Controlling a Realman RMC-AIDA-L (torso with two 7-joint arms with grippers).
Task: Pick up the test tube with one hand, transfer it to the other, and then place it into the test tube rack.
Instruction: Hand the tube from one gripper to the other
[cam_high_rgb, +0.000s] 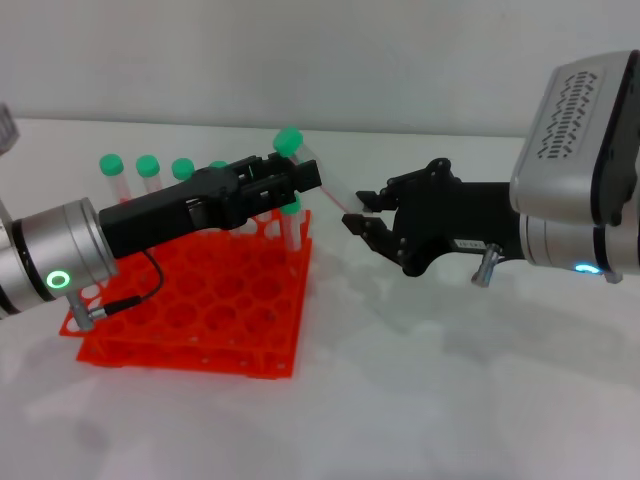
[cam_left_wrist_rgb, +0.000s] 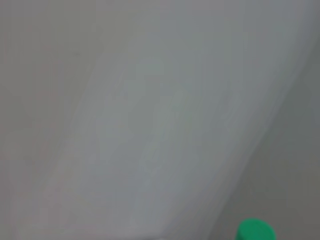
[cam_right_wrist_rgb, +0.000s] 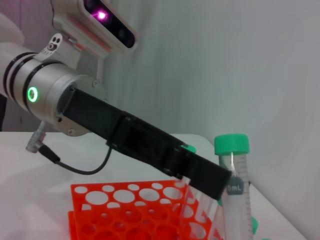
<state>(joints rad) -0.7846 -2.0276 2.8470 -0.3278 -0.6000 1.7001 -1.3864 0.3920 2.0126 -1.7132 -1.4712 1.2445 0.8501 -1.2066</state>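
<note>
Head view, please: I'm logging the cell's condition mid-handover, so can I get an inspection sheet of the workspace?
Surface: white table, no spills seen.
Job's things: the test tube is off the table, tilted, with its green cap up and its tip toward the right arm. The test tube rack stands on the table below the left arm.
Clutter: nothing seen apart from other green-capped tubes standing in the rack.
Grippers: the left gripper is partly open around the test tube near its cap, above the rack's edge. The right gripper is at the tube's lower end.
Cables: a black cable loops from the left wrist over the rack.
Surroundings: plain pale wall.
</note>
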